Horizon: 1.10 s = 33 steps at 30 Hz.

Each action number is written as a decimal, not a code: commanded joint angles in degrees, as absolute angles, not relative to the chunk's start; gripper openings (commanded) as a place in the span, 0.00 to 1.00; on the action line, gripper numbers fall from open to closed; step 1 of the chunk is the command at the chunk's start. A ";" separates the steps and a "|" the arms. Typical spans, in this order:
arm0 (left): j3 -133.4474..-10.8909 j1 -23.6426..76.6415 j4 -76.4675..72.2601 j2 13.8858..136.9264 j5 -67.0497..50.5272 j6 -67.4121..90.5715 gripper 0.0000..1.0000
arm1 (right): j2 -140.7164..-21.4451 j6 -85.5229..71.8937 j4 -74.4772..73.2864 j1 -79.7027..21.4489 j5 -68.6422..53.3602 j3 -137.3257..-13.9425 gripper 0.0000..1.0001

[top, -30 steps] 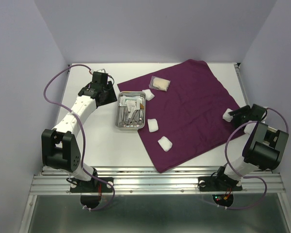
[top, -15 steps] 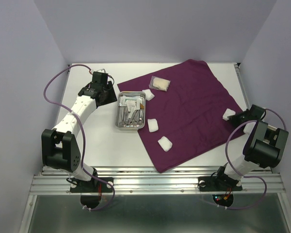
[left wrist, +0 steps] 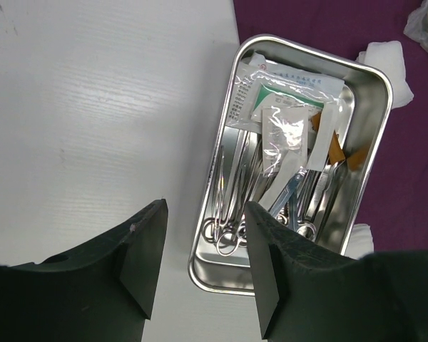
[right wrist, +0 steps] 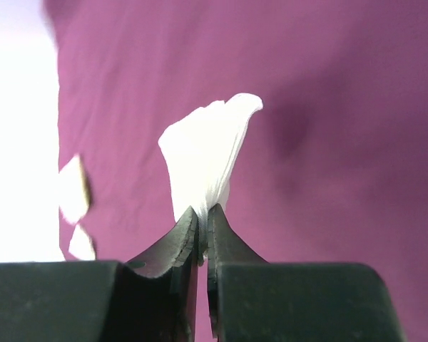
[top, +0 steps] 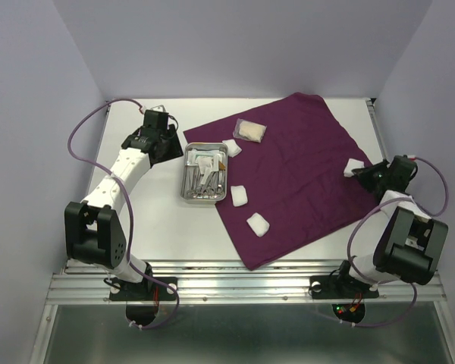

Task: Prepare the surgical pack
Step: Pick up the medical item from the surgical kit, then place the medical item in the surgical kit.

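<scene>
A dark-purple cloth [top: 303,167] lies spread over the right half of the table. At its right edge my right gripper [top: 366,174] is shut on a white gauze square [top: 355,167]. The right wrist view shows that gauze [right wrist: 203,153] pinched upright between the jaws of the right gripper [right wrist: 202,221], above the cloth [right wrist: 328,107]. The steel tray [top: 201,199] sits left of the cloth. My left gripper [top: 169,148] hovers open at the tray's left side. Inside the tray [left wrist: 221,274] are scissors and forceps [left wrist: 232,214] under clear packets [left wrist: 285,107].
Three more gauze squares [top: 232,149] [top: 240,196] [top: 258,224] lie along the cloth's left edge. A clear packet [top: 251,130] rests on the cloth's far left corner. White walls close in the table on three sides.
My right gripper has shut on the gauze square and carried it slightly away from the near edge. The left arm has not moved.
</scene>
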<state>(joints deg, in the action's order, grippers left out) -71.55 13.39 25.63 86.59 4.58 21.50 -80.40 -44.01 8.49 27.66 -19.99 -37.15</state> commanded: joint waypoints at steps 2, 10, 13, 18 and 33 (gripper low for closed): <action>-76.11 13.10 25.75 87.62 2.90 21.36 0.58 | -76.20 -45.17 7.38 17.42 -23.20 -40.52 0.01; -78.40 13.62 27.24 88.94 2.99 22.15 0.58 | -82.96 -53.51 16.41 -2.97 -21.19 -43.68 0.01; -78.49 14.15 27.60 88.95 2.99 22.50 0.58 | -88.23 -55.37 19.25 -8.86 -20.31 -46.84 0.01; -78.75 15.47 27.95 88.33 3.34 23.20 0.59 | -95.09 -58.79 21.88 -12.56 -19.86 -49.31 0.01; -88.50 27.59 30.14 98.69 1.94 27.24 0.69 | -100.55 -64.68 21.45 -14.68 -18.03 -44.65 0.01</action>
